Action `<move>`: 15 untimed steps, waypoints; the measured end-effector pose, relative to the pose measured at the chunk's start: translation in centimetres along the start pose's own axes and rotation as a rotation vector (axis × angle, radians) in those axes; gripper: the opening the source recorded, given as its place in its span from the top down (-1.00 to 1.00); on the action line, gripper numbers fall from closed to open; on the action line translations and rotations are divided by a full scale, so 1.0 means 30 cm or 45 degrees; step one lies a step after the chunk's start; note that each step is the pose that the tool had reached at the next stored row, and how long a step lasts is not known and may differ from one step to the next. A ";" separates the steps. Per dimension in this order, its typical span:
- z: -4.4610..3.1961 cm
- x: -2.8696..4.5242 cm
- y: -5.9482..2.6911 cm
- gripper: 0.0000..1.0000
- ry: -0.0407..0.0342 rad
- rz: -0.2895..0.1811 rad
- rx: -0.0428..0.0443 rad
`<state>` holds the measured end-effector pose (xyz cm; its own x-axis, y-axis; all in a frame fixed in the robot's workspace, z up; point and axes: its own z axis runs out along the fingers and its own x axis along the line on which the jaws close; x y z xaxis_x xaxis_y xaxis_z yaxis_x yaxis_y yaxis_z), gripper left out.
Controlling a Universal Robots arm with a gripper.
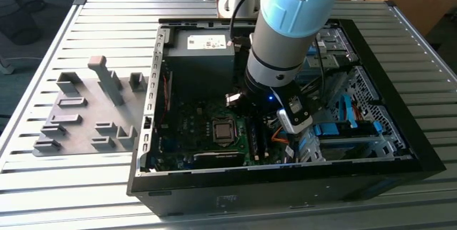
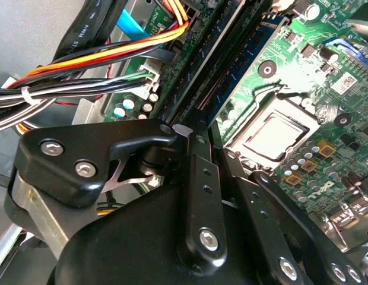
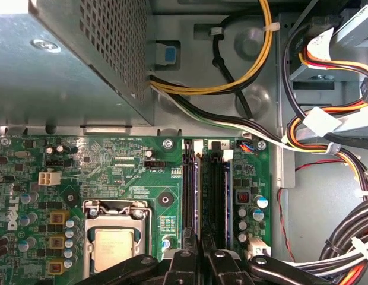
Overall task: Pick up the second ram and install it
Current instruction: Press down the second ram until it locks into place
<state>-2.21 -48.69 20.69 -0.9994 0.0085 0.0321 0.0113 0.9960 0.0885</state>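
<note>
Closely, in the first wrist view, the hand (image 3: 202, 261) hung low over the motherboard (image 3: 113, 160), drawn in to a narrow gap. It appeared to pinch the near end of the second ram (image 3: 206, 196), though the contact itself was hard to make out. The stick stood on edge as a thin dark strip. Its long axis ran straight away from the hand, along the memory slots and towards the white latches (image 3: 222, 155) at their far end. By my reading it sat in line with a slot, not across it.

Just beside it on one flank lay a neighbouring slot (image 3: 190, 196), then the processor socket (image 3: 116, 243). On the other flank stood small capacitors (image 3: 249, 211) and bundled cables (image 3: 326, 136), so sideways room was tight. Beyond the latches rose the grey power supply (image 3: 53, 59).

Farther out, in the exterior view, the arm (image 1: 286, 43) reached down into the open computer case (image 1: 286, 179) on the slatted bench (image 1: 107, 27). A grey holder tray (image 1: 78, 123) lay towards the exterior view's left.
</note>
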 end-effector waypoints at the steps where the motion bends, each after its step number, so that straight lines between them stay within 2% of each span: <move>1: 0.000 0.000 0.000 0.73 0.0000 0.000 0.000; 15: 0.001 0.000 0.000 0.73 -0.0001 0.000 0.000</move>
<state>-2.21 -48.69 20.66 -0.9995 0.0085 0.0320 0.0113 0.9960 0.0889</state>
